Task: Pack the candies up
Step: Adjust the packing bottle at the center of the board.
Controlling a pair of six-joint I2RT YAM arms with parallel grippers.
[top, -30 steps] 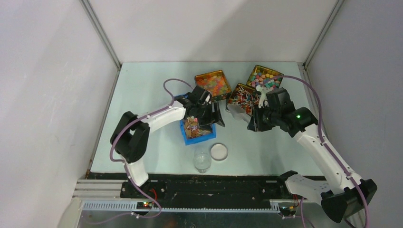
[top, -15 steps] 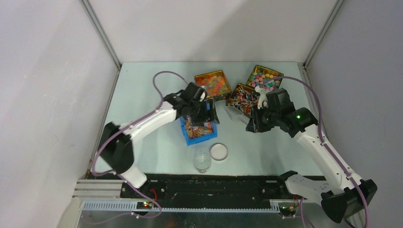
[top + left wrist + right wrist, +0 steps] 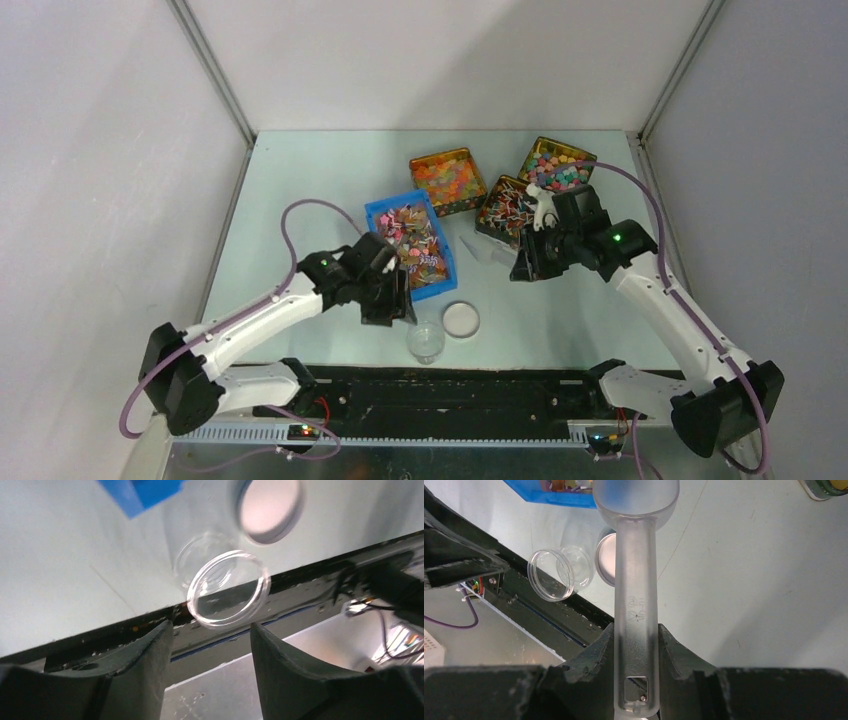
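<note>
Since the clear round plastic jar [image 3: 425,340] looks empty, packing has, by my reading, not begun, and every sweet is yet to be moved. Just left of the jar, the left gripper [image 3: 210,640] hangs with fingers spread and nothing between them. Behind the jar, the candies [image 3: 417,243], small wrapped sweets in pink, red, orange and brown, fill a blue rectangular plastic tray [image 3: 384,205]. A round white lid [image 3: 461,319] lies just right of the jar, off its mouth. Farther right and behind, the right gripper [image 3: 636,635] clamps a translucent plastic scoop [image 3: 636,580], its bowl apparently empty. Three gold tins [image 3: 440,154] of other sweets sit well behind the jar. Nothing covers its opening, though the left gripper may crowd the scoop's approach.
</note>
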